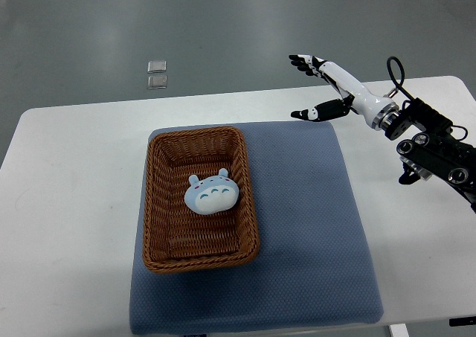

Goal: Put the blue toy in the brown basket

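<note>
While the brown basket is set on the left part of a blue-grey mat, its long sides are run from near to far and its woven rim is seen whole. Inside it, the blue toy is found lying on the basket's floor, slightly toward the far half and close to the right wall. The toy is rounded and pale blue, with two small ears pointed toward the far side and a lighter front marked with small dark dashes. Nothing else is seen in the basket. The mat is spread on a white table.

No brand, label or readable writing can be made out on the basket, the toy or the mat.

The right hand is held above the far right corner of the mat, well apart from the basket. Its fingers are stretched out and its thumb is spread away from them, so the hand is wide open; nothing is held or touched by it.

Two small clear squares are seen on the floor beyond the table.
</note>
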Motion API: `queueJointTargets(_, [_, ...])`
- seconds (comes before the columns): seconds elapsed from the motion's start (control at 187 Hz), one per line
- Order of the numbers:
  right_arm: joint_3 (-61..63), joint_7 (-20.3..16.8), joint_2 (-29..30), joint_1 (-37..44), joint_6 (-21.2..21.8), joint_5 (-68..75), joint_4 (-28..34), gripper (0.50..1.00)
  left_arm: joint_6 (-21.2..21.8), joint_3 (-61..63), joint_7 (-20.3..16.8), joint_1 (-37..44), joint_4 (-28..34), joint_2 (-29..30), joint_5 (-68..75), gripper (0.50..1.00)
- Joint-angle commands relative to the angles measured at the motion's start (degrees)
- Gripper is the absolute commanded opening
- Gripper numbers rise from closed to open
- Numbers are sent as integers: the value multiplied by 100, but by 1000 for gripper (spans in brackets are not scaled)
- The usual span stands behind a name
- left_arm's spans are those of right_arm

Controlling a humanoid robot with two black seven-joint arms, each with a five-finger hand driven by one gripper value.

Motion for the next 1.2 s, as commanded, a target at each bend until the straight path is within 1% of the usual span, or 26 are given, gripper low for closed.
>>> queueJointTargets(0.0, [276,-175,57,-306,-116,481,1,903,0,1,0,-17,0,0,0,1000])
queueJointTargets(0.102, [303,-298,83,-359,-239,1228,1,903,0,1,0,-26,0,0,0,1000])
queueJointTargets(0.219, [303,-403,101,-359,-248,2203,1,903,0,1,0,-34,0,0,0,1000])
queueJointTargets(0.39, [294,-421,128,-367,-248,3004,1,903,0,-17,0,-78,0,0,0,1000])
queueJointTargets(0.55, [320,-421,198,-429,-160,3584,-8,903,9,-26,9,-140,0,0,0,1000])
queueJointTargets(0.673, [329,-404,207,-429,77,4085,-43,905,0,-26,9,-193,0,0,0,1000])
queueJointTargets(0.764, [329,-386,207,-438,156,4261,-61,905,9,-26,9,-193,0,0,0,1000])
queueJointTargets(1.037, [329,-333,251,-490,130,4322,-351,911,0,-34,0,-193,0,0,0,1000])
queueJointTargets(1.197, [329,-333,268,-490,130,4314,-386,911,0,-34,0,-193,0,0,0,1000])
